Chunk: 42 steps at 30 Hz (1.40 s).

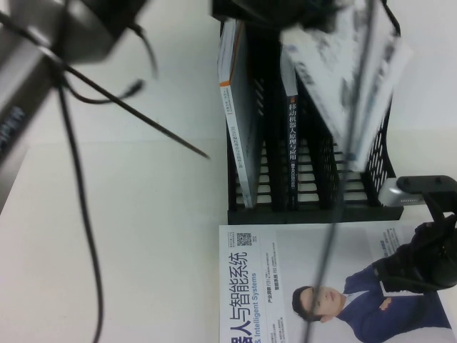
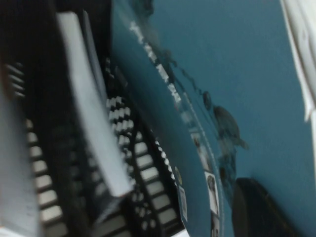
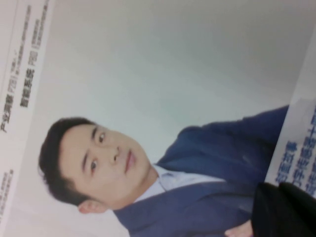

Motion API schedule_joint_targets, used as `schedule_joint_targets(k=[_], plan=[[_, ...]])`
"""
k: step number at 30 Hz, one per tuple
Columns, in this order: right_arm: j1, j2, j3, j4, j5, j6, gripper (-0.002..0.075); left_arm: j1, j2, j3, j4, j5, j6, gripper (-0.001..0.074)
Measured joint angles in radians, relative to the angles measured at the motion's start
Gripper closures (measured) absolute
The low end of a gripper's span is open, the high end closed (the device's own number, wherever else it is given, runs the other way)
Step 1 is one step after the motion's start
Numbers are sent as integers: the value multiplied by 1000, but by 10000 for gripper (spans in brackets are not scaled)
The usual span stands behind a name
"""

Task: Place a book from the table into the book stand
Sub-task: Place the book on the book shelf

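Note:
The book [image 1: 353, 78], white-covered with grey drawings, hangs tilted over the right slot of the black book stand [image 1: 314, 211], with its lower corner down between the slot walls. My left gripper [image 1: 314, 16] is at the top edge of the high view, shut on the book's upper part. In the left wrist view the book's teal back cover [image 2: 237, 74] fills the right part of the frame, with one black finger [image 2: 256, 207] pressed on it. My right gripper [image 1: 421, 261] is shut and empty, low over the book with the man in a blue suit [image 1: 314, 286], which lies on the white table [image 1: 143, 236].
A white book with an orange spine mark [image 1: 239, 107] stands in the stand's left slot. A black-spined book [image 1: 291, 136] stands in the middle slot. The left arm and its cables [image 1: 78, 107] cross the upper left. The blue-suit cover [image 3: 148, 163] fills the right wrist view.

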Motion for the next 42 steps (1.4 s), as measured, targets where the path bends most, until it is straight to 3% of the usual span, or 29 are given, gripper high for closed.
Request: schedule_joint_targets(k=[10,23,42], plan=[[0,0,0,-1,12,-4,728,-35,18,-2,102,-45,-166,622],[0,0,0,-1,22,-6,728,-35,18,-15,85,-276,-278,623],[0,2,0,-2,22,-6,728,-35,14,-112,-167,-406,-141,623]])
